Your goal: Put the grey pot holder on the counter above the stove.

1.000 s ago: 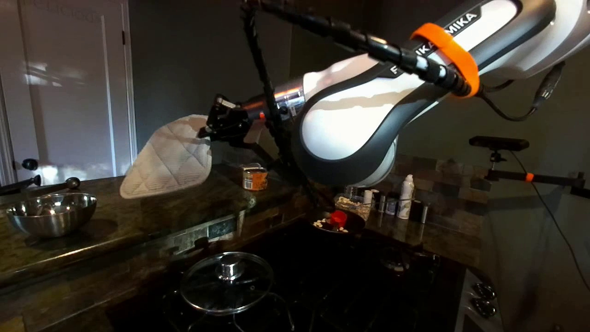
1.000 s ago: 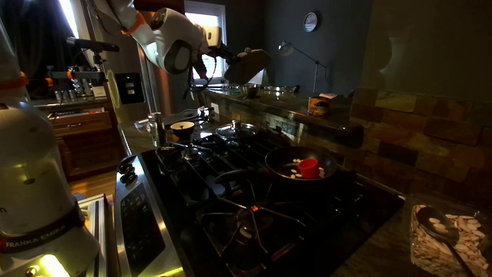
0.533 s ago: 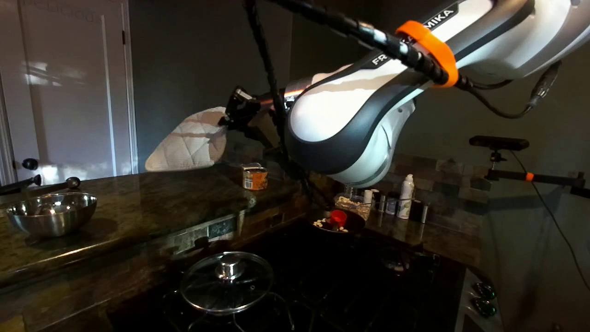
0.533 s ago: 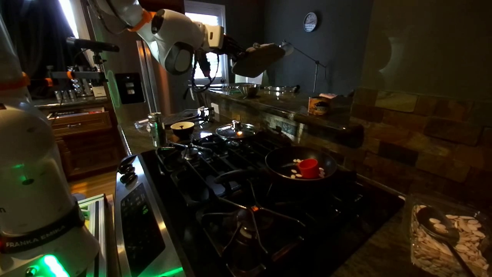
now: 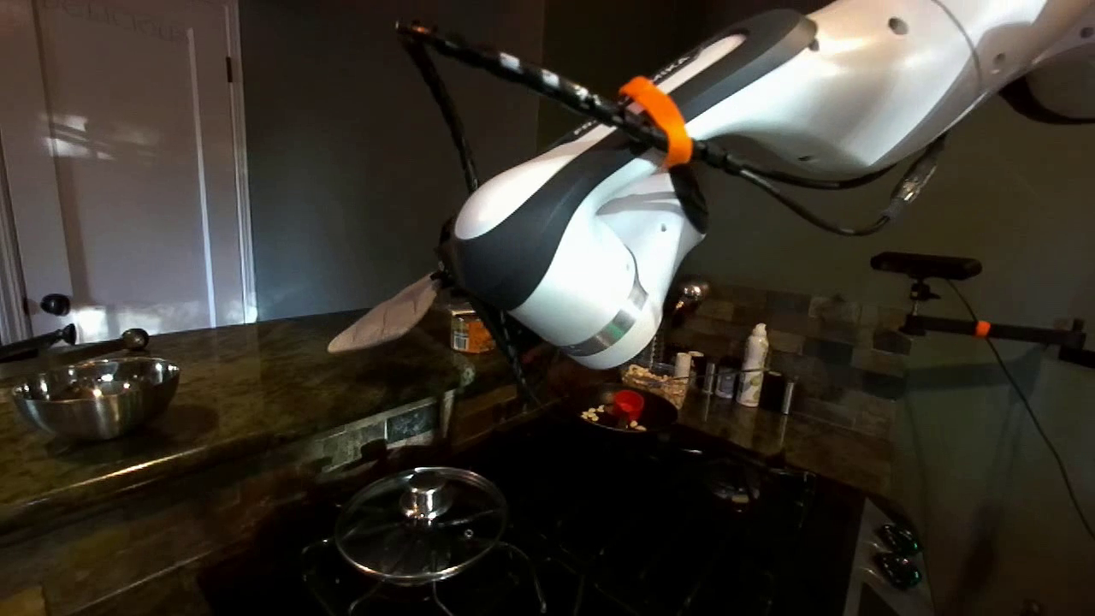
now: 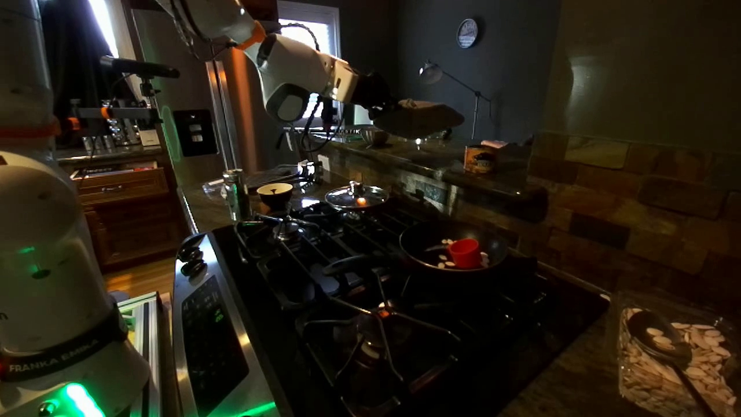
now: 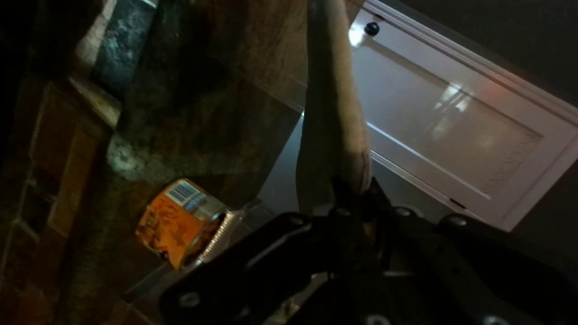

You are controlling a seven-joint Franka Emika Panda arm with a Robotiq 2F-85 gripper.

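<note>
We have the grey pot holder [image 5: 385,318] in the air over the stone counter [image 5: 282,385], between the steel mixing bowl [image 5: 94,415] and the orange-labelled can [image 7: 174,225], which stands near the counter's corner by the tiled wall [image 6: 613,197]. The gripper [image 7: 356,186] is clamped on one edge of the pot holder; in an exterior view its free end [image 5: 352,340] slopes lower, the gap to the stone hard to tell. We judge it light, soft, unbreakable and not slippery, yet padded enough to stand out from one pinched edge. That edge seems the right hold. The free end would likely touch first and could fold, so we would lower it flatter, well in from the counter's edge above the gas stove [image 6: 486,336].
</note>
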